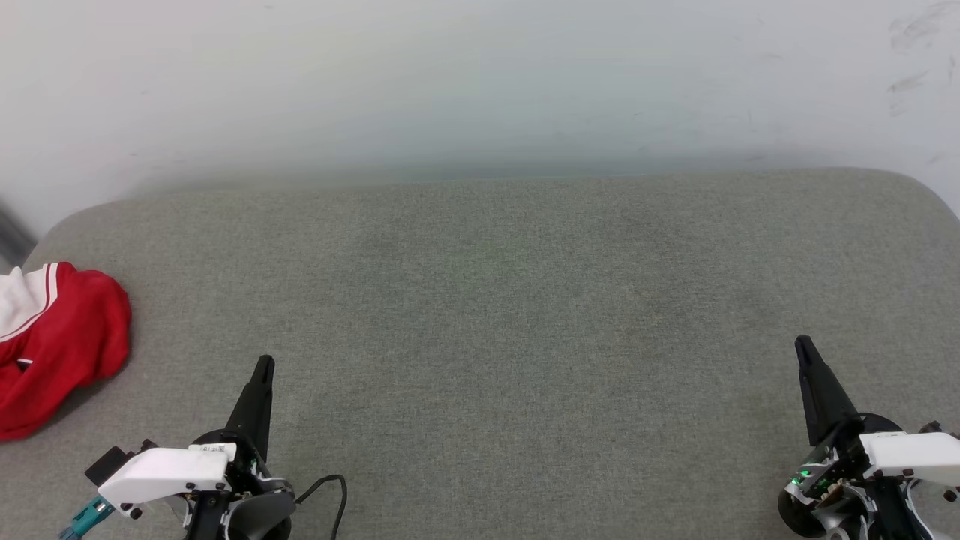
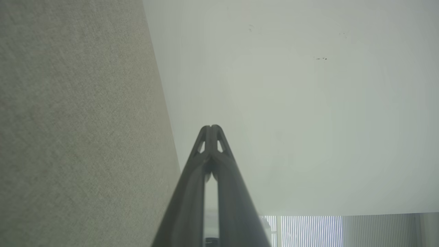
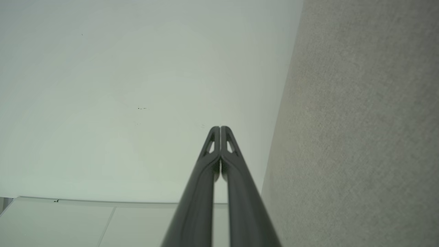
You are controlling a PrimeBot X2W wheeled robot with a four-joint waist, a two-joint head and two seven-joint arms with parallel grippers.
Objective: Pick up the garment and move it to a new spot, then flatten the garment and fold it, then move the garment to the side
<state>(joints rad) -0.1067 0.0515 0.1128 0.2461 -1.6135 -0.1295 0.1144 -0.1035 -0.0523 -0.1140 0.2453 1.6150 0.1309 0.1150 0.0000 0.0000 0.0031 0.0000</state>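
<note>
Pale, lightly scuffed wall [image 1: 480, 75] takes up the far part of the scene, and below it spreads a wide grey fabric-covered surface [image 1: 510, 300] with rounded far corners. At the left edge of that surface lies the garment [image 1: 64, 337], a crumpled red heap with a white sleeve and striped trim on its far-left side. The head view cuts it off at the left, so its full extent cannot be told, but the visible part runs longer from near to far than from left to right. At the near left sits the left pincer [image 1: 263, 365], its two dark fingers pressed together tip to tip with nothing between them, pointing far and leaning slightly right. At the near right the right pincer [image 1: 804, 345] is likewise closed and empty, with almost the whole width of the surface between it and the garment. The garment lies to the left of the left pincer, about level with its fingertips or a little farther, and a strip of bare grey cloth separates the two. By that layout the left arm is clearly the nearer one for the pickup. It would need to open and swing left, and the heap's rounded red right-hand bulge looks like the closest fold to take.
</note>
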